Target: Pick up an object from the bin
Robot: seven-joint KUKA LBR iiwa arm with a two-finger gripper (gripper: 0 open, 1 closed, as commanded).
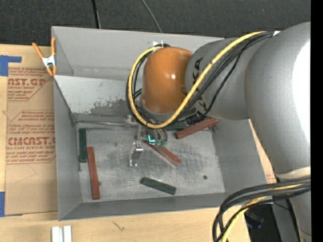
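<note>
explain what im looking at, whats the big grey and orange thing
The big grey shape is a robot arm reaching in from the right; the orange dome is a cover on its wrist. One camera looks down, slightly sideways, into a grey metal bin. On its floor lie flat bars: a dark green bar and a long red-brown bar by the left wall, a second dark green bar near the front, a slanted red-brown bar in the middle, and a third red-brown bar partly under the arm. The arm's lower end hangs over the middle; I cannot tell whether it holds anything.
</note>
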